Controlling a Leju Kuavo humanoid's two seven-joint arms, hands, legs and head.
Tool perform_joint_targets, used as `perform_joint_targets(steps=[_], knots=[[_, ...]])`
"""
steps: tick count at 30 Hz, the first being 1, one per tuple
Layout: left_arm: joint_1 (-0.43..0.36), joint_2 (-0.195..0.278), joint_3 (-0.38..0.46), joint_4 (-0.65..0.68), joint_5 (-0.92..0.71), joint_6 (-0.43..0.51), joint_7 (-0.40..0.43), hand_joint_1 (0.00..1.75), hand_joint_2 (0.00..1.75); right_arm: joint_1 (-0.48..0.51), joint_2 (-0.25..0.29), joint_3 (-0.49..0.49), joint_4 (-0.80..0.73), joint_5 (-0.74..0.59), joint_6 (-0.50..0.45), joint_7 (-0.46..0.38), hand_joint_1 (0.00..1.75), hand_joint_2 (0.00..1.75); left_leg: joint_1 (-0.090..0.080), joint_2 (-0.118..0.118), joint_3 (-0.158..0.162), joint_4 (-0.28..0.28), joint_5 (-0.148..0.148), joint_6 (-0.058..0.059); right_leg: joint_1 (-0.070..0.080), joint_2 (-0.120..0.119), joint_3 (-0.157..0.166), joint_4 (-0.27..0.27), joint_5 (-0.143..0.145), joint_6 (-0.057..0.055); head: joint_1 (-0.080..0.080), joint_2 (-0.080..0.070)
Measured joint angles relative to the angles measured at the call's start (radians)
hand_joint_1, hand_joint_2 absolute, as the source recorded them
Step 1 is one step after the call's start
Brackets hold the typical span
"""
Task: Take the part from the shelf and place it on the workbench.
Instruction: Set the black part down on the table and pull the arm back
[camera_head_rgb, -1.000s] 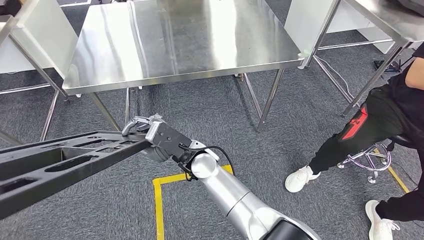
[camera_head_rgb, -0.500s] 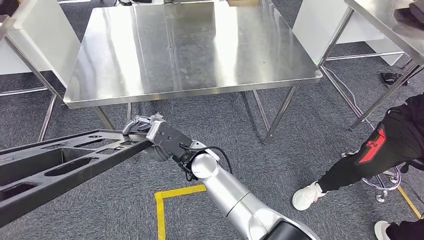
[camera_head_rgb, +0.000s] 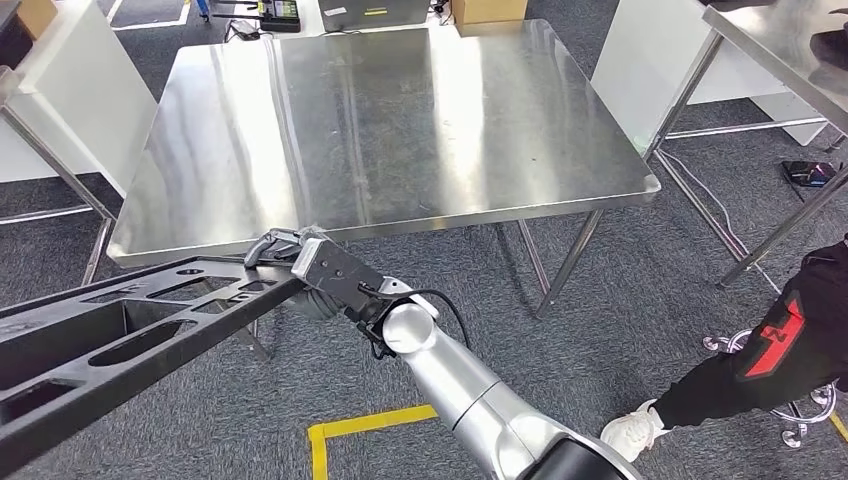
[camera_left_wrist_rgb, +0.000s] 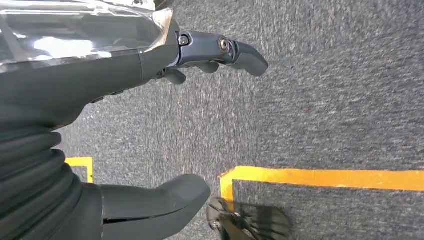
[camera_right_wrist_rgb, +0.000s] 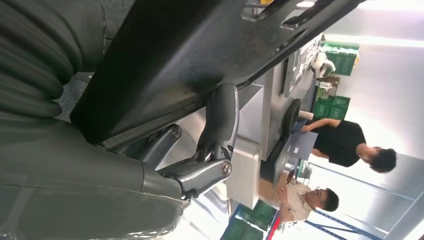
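Workbench (camera_head_rgb: 400, 120): steel top, now larger and nearer in the head view; the camera has advanced.
Part (camera_head_rgb: 120, 335): black frame, just before the workbench's near edge.
Right hand (camera_head_rgb: 300, 265): fingers clamp the part's end.
Left hand (camera_left_wrist_rgb: 125, 65): fingers apart, holding nothing.

Part: a long black plastic frame (camera_head_rgb: 130, 335) with open slots cut along its length, matte and dark.
Pose: it runs level from the lower left of my head view up toward the middle, tilted a little upward at the far end.
Hold: my right hand (camera_head_rgb: 300, 268) grips its far end; in my right wrist view my fingers (camera_right_wrist_rgb: 220, 120) wrap over its edge (camera_right_wrist_rgb: 165, 65).
Place: off the ground, its held end just at the near edge of the bare steel tabletop (camera_head_rgb: 380, 130), over the grey carpet.
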Motion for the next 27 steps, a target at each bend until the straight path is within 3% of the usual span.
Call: perform_joint_targets(steps=[2, 3, 4, 6, 8, 11, 13, 14, 16, 18, 19, 20, 21, 22, 23, 24, 26, 27], knots=[[0.004, 0.002, 0.0, 0.0, 0.0, 0.0, 0.0, 0.0, 1.75, 0.003, 0.0, 0.0, 0.001, 0.001, 0.0, 0.002, 1.75, 1.75, 0.006, 0.002, -0.072, 0.038, -0.051, -0.013, -0.004, 0.004, 0.029, 0.0, -0.026, 0.003, 0.0, 0.0], [0.005, 0.004, 0.0, 0.0, 0.0, 0.0, 0.0, 0.0, 1.75, 0.004, 0.0, 0.0, 0.001, 0.001, 0.0, 0.003, 1.75, 1.75, 0.01, 0.003, -0.09, 0.018, -0.051, -0.017, -0.007, 0.006, 0.046, 0.0, -0.04, 0.007, 0.0, 0.0], [0.006, 0.004, 0.001, 0.0, 0.0, 0.0, 0.0, 0.0, 1.75, 0.004, 0.001, 0.0, 0.001, 0.001, 0.0, 0.003, 1.75, 1.75, 0.014, 0.005, -0.096, -0.027, -0.023, -0.02, -0.01, 0.007, 0.064, 0.0, -0.055, 0.012, 0.0, 0.0], [0.008, 0.006, 0.001, 0.0, 0.0, -0.001, 0.0, 0.0, 1.75, 0.003, 0.002, 0.0, 0.002, 0.0, 0.0, 0.004, 1.75, 1.75, 0.018, 0.014, -0.085, -0.149, 0.096, -0.022, -0.012, 0.008, 0.098, 0.001, -0.086, 0.023, 0.0, 0.0], [0.01, 0.006, 0.001, 0.0, 0.0, -0.002, -0.001, 0.0, 1.75, 0.002, 0.003, 0.0, 0.002, 0.0, 0.0, 0.006, 1.75, 1.75, 0.016, 0.023, -0.069, -0.215, 0.171, -0.013, -0.009, 0.007, 0.124, -0.005, -0.112, 0.039, 0.0, 0.0], [0.009, 0.005, 0.002, 0.0, 0.002, -0.003, -0.005, 0.0, 1.75, -0.005, 0.006, 0.002, 0.002, 0.001, -0.001, 0.011, 1.75, 1.75, 0.012, 0.017, -0.039, -0.229, 0.165, 0.013, -0.006, 0.004, 0.147, 0.007, -0.114, 0.061, 0.003, 0.0], [0.009, 0.006, 0.004, 0.0, 0.002, -0.003, -0.007, 0.0, 1.75, -0.01, 0.007, 0.003, 0.002, 0.0, -0.001, 0.012, 1.75, 1.75, 0.013, 0.012, -0.013, -0.233, 0.154, 0.027, -0.008, 0.0, 0.1, 0.092, -0.111, 0.067, 0.004, 0.0], [0.009, 0.007, 0.004, 0.0, 0.002, -0.004, -0.008, 0.0, 1.75, -0.01, 0.007, 0.004, 0.002, -0.001, -0.001, 0.013, 1.75, 1.75, 0.014, 0.011, -0.003, -0.235, 0.145, 0.033, -0.009, -0.002, 0.053, 0.158, -0.119, 0.067, 0.005, 0.0], [0.01, 0.009, 0.005, 0.0, 0.003, -0.004, -0.009, 0.0, 1.75, -0.008, 0.004, 0.005, 0.003, -0.002, -0.001, 0.014, 1.75, 1.75, 0.013, 0.007, 0.02, -0.236, 0.123, 0.038, -0.009, -0.002, -0.052, 0.272, -0.163, 0.062, 0.005, 0.0], [0.013, 0.009, 0.006, 0.0, 0.003, -0.006, -0.009, 0.0, 1.75, -0.004, 0.0, 0.006, 0.004, -0.002, -0.001, 0.015, 1.75, 1.75, 0.012, 0.002, 0.05, -0.237, 0.096, 0.037, -0.009, -0.002, -0.122, 0.289, -0.205, 0.057, 0.005, 0.0], [0.014, 0.009, 0.006, 0.0, 0.003, -0.007, -0.009, 0.0, 1.75, -0.003, -0.001, 0.006, 0.004, -0.002, -0.001, 0.015, 1.75, 1.75, 0.012, -0.001, 0.068, -0.237, 0.081, 0.035, -0.01, -0.002, -0.136, 0.255, -0.198, 0.06, 0.005, 0.0], [0.015, 0.009, 0.006, 0.0, 0.003, -0.008, -0.009, 0.0, 1.75, -0.002, -0.003, 0.007, 0.005, -0.003, -0.001, 0.015, 1.75, 1.75, 0.012, -0.003, 0.084, -0.237, 0.065, 0.033, -0.01, -0.004, -0.142, 0.199, -0.16, 0.069, 0.005, 0.0], [0.016, 0.009, 0.007, 0.0, 0.003, -0.008, -0.009, 0.0, 1.75, -0.001, -0.005, 0.008, 0.007, -0.003, -0.001, 0.015, 1.75, 1.75, 0.012, -0.005, 0.102, -0.236, 0.049, 0.03, -0.01, -0.007, -0.144, 0.139, -0.094, 0.082, 0.005, 0.0], [0.017, 0.01, 0.007, 0.0, 0.003, -0.008, -0.01, 0.0, 1.75, 0.0, -0.008, 0.009, 0.009, -0.003, -0.001, 0.016, 1.75, 1.75, 0.011, -0.007, 0.117, -0.237, 0.032, 0.025, -0.008, -0.014, -0.141, 0.089, -0.031, 0.087, 0.005, 0.0], [0.018, 0.01, 0.007, 0.0, 0.003, -0.008, -0.01, 0.0, 1.75, 0.002, -0.009, 0.01, 0.01, -0.003, 0.0, 0.017, 1.75, 1.75, 0.011, -0.007, 0.128, -0.242, 0.017, 0.018, -0.004, -0.018, -0.134, 0.058, 0.02, 0.085, 0.005, 0.0], [0.019, 0.009, 0.008, 0.0, 0.004, -0.008, -0.011, 0.0, 1.75, 0.002, -0.009, 0.01, 0.011, -0.004, 0.0, 0.017, 1.75, 1.75, 0.011, -0.007, 0.145, -0.242, 0.008, 0.012, 0.0, -0.021, -0.126, 0.043, 0.046, 0.074, 0.005, 0.0], [0.016, 0.009, 0.011, -0.001, 0.005, -0.008, -0.012, 0.0, 1.75, -0.006, -0.002, 0.011, 0.009, -0.004, 0.0, 0.017, 1.75, 1.75, 0.014, -0.002, 0.157, -0.23, 0.008, 0.0, 0.002, -0.016, -0.097, 0.036, 0.043, 0.045, 0.004, 0.0], [0.012, 0.008, 0.012, 0.0, 0.005, -0.008, -0.013, 0.0, 1.75, -0.012, 0.002, 0.011, 0.008, -0.004, 0.0, 0.016, 1.75, 1.75, 0.015, 0.001, 0.146, -0.195, 0.023, -0.002, -0.001, -0.013, -0.083, 0.031, 0.037, 0.034, 0.005, 0.0]])
